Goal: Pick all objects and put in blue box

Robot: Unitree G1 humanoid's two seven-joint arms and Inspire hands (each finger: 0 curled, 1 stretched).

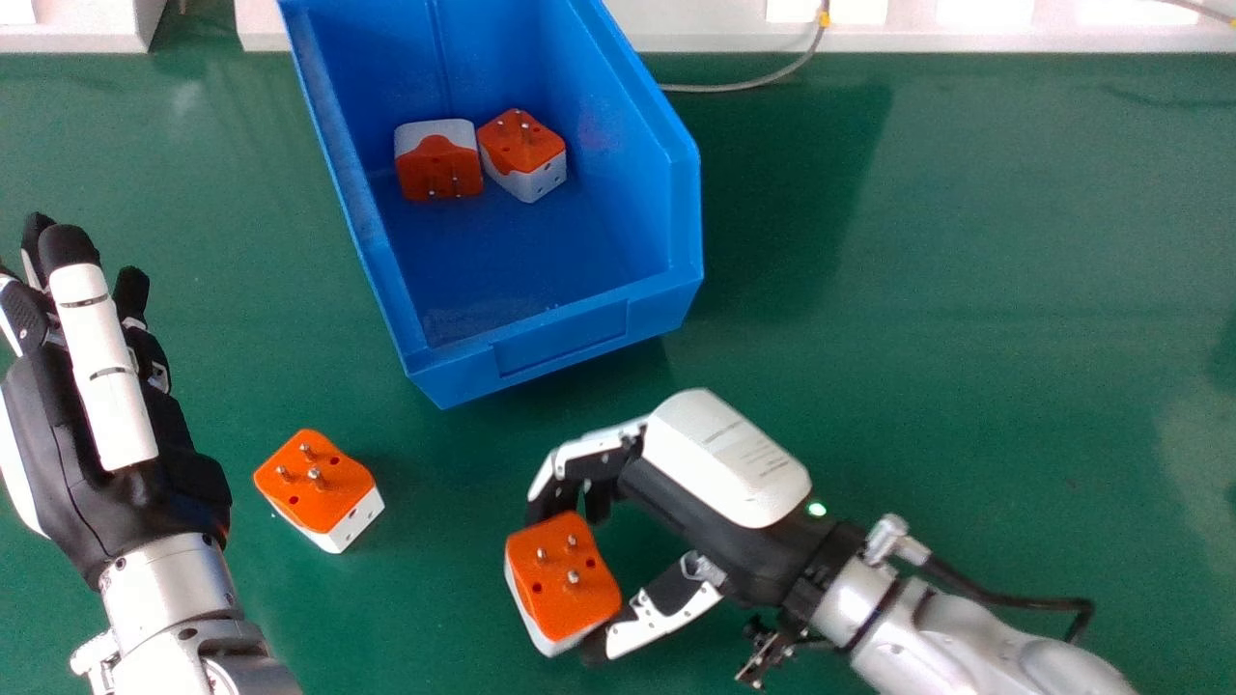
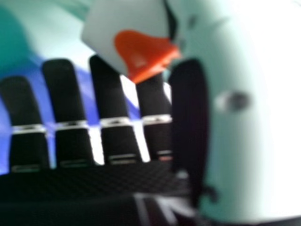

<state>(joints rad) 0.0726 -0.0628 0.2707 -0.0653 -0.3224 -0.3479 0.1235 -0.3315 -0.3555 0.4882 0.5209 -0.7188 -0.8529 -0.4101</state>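
Green, smooth worktop point(image 1: 966, 290) spreads before us, with a grey cable point(image 1: 744, 87) lying near its far edge beside white structures point(image 1: 676, 34). On it we see an open-topped blue plastic box point(image 1: 579, 349), set at a slant with its low front towards us. Inside the box, two orange-and-white block-shaped plug adapters sit side by side in the far part: one adapter point(image 1: 439, 164) on the left with its metal pins facing our way, the other point(image 1: 521, 154) on the right with its pins up.

Nearer to us, our right hand point(image 1: 719, 463) grips a third orange-and-white adapter point(image 1: 565, 579), its fingers bent and its thumb closed in to pinch the block, pins upward, outside the box. We see the grip in the right hand view too, the adapter between the thumb and the fingertips point(image 2: 106, 70).

A fourth adapter point(image 1: 319, 487) rests on the worktop, pins up, between the box's near end and our left hand point(image 1: 106, 386), which is at the left side of the head view, fingers extended.
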